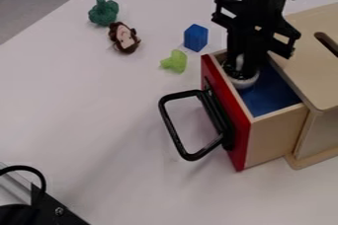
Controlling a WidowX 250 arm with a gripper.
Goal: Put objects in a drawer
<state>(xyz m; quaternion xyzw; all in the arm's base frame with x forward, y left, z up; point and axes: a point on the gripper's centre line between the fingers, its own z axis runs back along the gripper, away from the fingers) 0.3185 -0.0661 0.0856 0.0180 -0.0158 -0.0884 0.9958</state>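
Tool (244, 68) hangs over the open drawer's near-front corner region, by the red drawer front (228, 123); a small round black-and-white thing (242, 81) sits right at its lower end, within the drawer walls. Cannot tell whether the tool is pinching it, spread or pressed together

Key relation, as I judge it: drop spot is directly beneath the tool, so the likely step is a release or a small lowering, then a straight lift. Bare blue drawer floor (273, 95) lies to the tool's lower right in view; a slight shift that way would gain room from the red front, a rim the tool could catch

Remaining pieces all lie left of the tool, outside the drawer: lime-green knobbed piece (176, 61) and blue block (195, 37) nearest, brown-haired doll head (124, 37) and dark green bumpy toy (104, 11) farther out on the white table (86, 115). Light wooden cabinet (316, 66) crowds its right; lift before swinging left
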